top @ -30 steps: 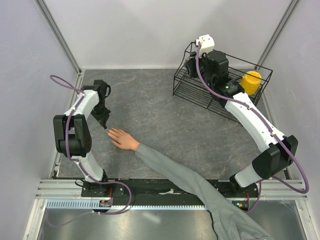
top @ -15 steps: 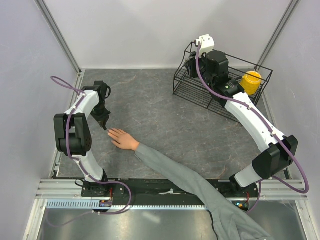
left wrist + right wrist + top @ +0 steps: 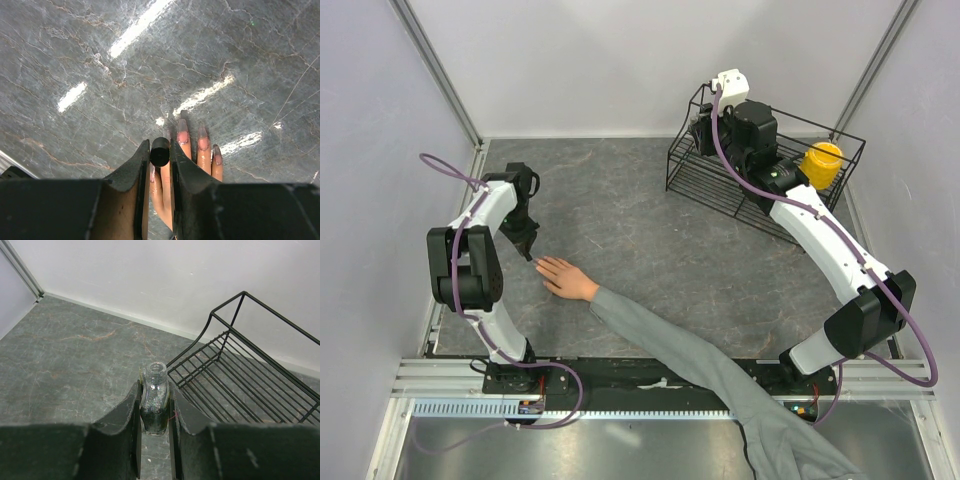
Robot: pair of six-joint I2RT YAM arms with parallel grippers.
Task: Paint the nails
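Left wrist view showed the robot's left hand [image 3: 159, 144] clamped on a small black round cap [image 3: 159, 152], right over the pale pinkish nails [image 3: 183, 137] of a bare light-skinned human hand [image 3: 567, 278] lying flat on the grey marbled desk [image 3: 100, 60], its long grey sleeve [image 3: 670, 345] trailing toward the near edge. The right hand [image 3: 154, 386], well apart, was clamped on a small clear glass bottle [image 3: 154, 407] with dark contents, beside a black wire basket [image 3: 250, 365].
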